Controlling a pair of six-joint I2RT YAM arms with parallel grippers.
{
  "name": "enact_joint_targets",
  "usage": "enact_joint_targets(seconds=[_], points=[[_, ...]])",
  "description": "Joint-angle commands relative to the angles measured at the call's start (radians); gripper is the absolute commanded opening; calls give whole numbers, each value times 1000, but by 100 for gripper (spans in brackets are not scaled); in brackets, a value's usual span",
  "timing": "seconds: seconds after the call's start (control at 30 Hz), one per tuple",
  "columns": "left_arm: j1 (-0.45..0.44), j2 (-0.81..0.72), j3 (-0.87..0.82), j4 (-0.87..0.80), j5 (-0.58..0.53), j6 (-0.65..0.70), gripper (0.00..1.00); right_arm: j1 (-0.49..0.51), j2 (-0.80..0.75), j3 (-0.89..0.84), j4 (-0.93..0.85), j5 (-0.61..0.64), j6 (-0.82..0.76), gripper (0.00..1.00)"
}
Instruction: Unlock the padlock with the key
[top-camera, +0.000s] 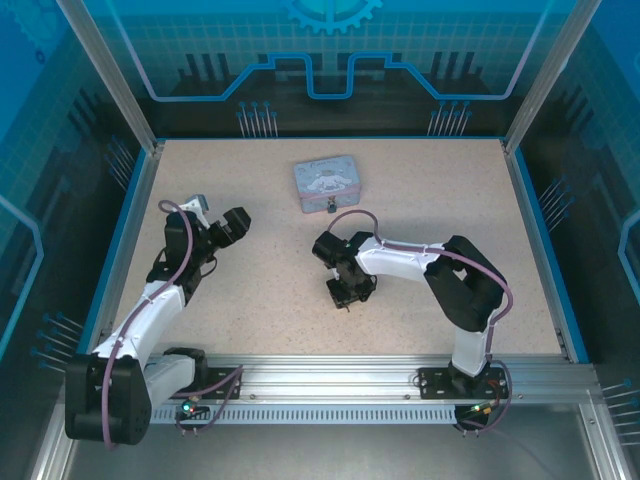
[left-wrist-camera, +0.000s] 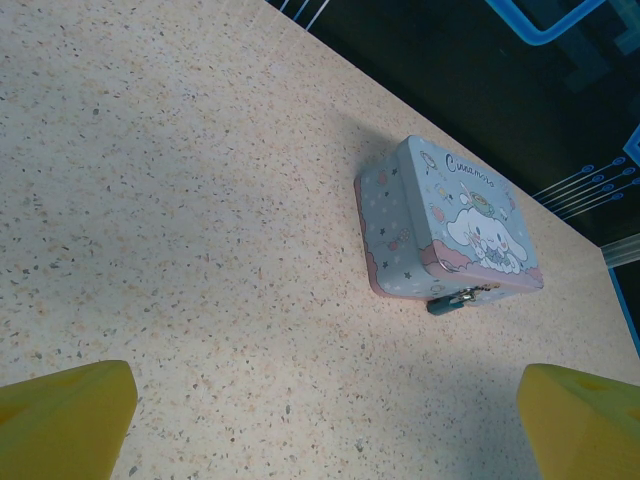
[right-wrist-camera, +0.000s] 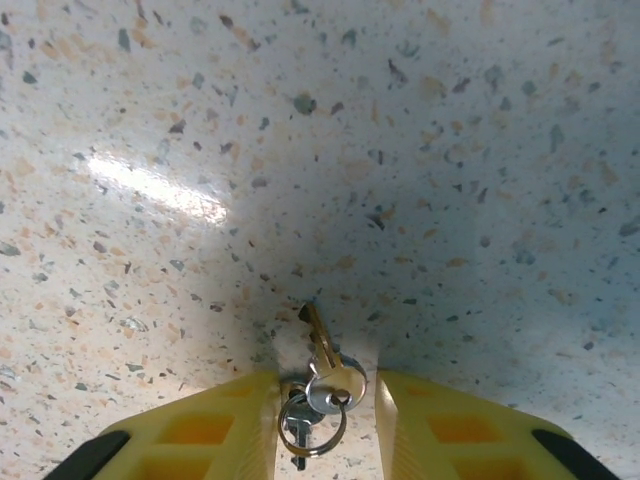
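The key (right-wrist-camera: 325, 358) lies flat on the table on a small ring with a second key. It lies between the yellow fingers (right-wrist-camera: 210, 430) of my right gripper (right-wrist-camera: 325, 388), whose jaws stand narrowly apart on either side of it. A sliver of table still shows beside the key's head. Seen from above, my right gripper (top-camera: 350, 293) points down at mid-table. The padlock (left-wrist-camera: 452, 300), tiny and bluish, hangs at the front of a pale blue tin (left-wrist-camera: 450, 225). From above, the padlock (top-camera: 330, 207) sits at the tin's near edge. My left gripper (left-wrist-camera: 325, 440) is wide open and holds nothing.
The tin (top-camera: 328, 182) sits at the back centre of the speckled table (top-camera: 270, 290). My left gripper (top-camera: 215, 215) hovers at the left side, facing the tin. Blue-edged walls and metal posts ring the table.
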Motion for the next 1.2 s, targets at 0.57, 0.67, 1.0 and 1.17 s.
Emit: enact_joint_targets(seconds=[0.57,0.67,1.0,1.17], points=[[-26,-56,25,-35,87,18,99,-45,-141,-134,99,22,-62,0],[-51,-57,48,-54,130,18,99,-50,-213,-163,154,43,-108,0],[-231,-3,244,-183,286,-48,79,-44,-613,-381,619,152,-431,0],[-340,61,358,-240,312,-90,64,-44,-681,-388,767,178,-630,0]])
